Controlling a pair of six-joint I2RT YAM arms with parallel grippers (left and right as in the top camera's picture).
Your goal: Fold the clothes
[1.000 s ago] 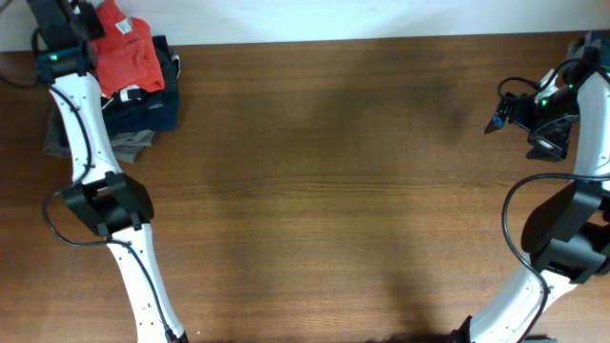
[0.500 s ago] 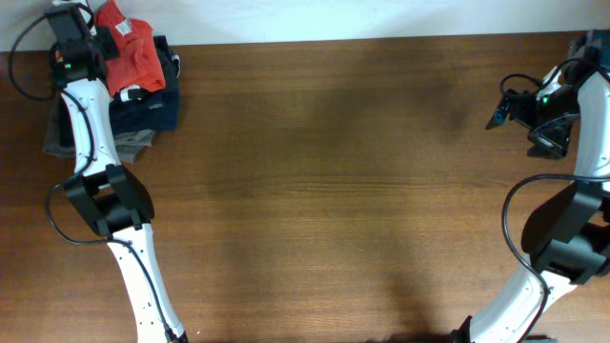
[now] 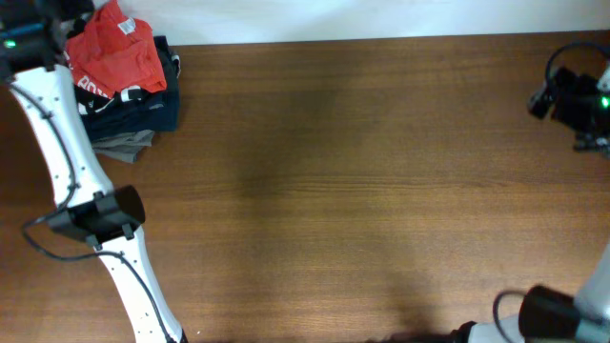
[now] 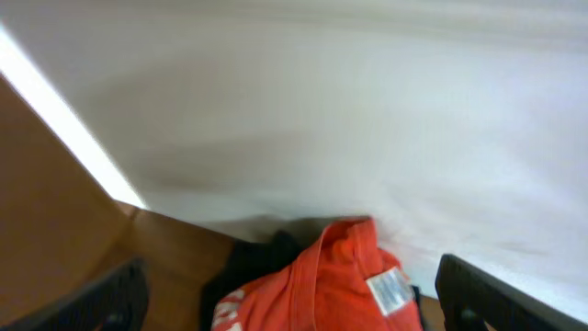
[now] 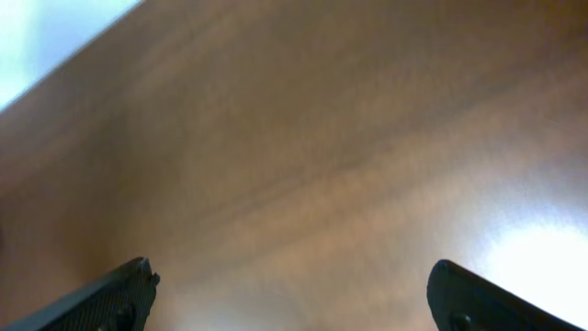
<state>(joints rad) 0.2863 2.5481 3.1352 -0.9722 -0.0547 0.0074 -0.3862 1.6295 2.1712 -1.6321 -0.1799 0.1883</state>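
Table (image 3: 362,191): brown wood-grain top, matte, filling nearly the whole overhead view; its centre carries nothing. In the right wrist view the grain is blurred.

Wall (image 3: 381,19): a plain white band along the far edge of the table; it fills most of the left wrist view.

Left arm (image 3: 57,143): white links with black joints, rising along the left edge. Its wrist is cut off at the top-left corner.

Right arm (image 3: 577,100): the black gripper, a looped cable (image 3: 562,57), a blurred white link and a black lower joint show at the right edge; the rest is out of frame.

Dark folded garments (image 3: 143,107): a navy and black stack at the far-left corner, with a grey garment (image 3: 124,143) protruding beneath. Layers cannot be separated.

T-shirt (image 3: 114,57): orange-red soft cotton, bunched and creased, lying on top of the dark stack, touching it, near the wall.

Left gripper (image 4: 294,299): jaws spread wide, nothing between them, above the T-shirt.

Right gripper (image 5: 294,294): jaws spread wide, empty, over bare wood.

Neck label (image 4: 390,290): small, white, rectangular; print illegible.
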